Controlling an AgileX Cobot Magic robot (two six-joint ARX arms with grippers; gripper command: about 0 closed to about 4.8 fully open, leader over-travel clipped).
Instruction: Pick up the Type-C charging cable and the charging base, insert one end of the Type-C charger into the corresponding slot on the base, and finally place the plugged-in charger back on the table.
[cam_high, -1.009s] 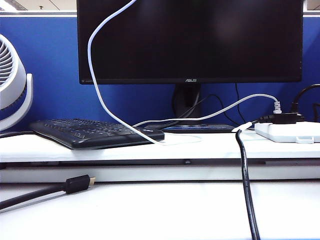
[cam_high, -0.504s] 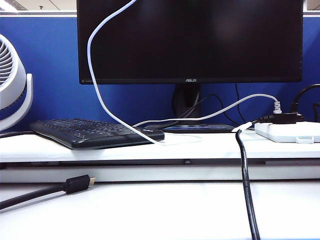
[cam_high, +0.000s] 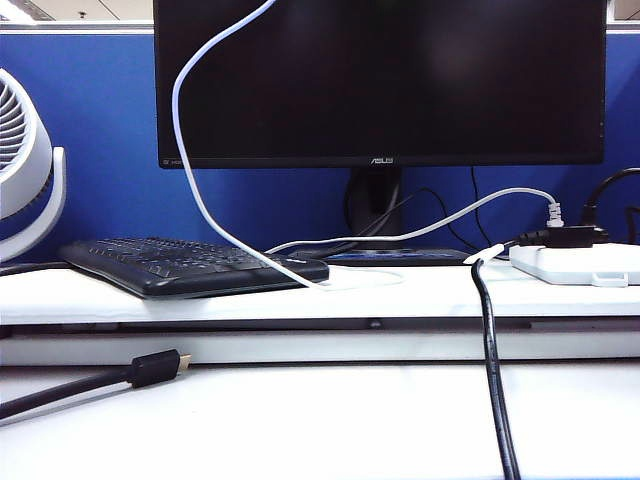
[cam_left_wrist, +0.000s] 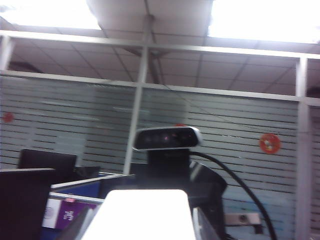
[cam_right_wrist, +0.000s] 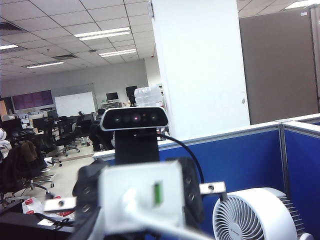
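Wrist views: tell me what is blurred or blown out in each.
Left wrist view: ceiling lights blown out; the charging base is a featureless white blur, the right gripper dark behind it. Right wrist view: the base, in the left gripper, and the Type-C charging cable are soft; the office behind is sharp.
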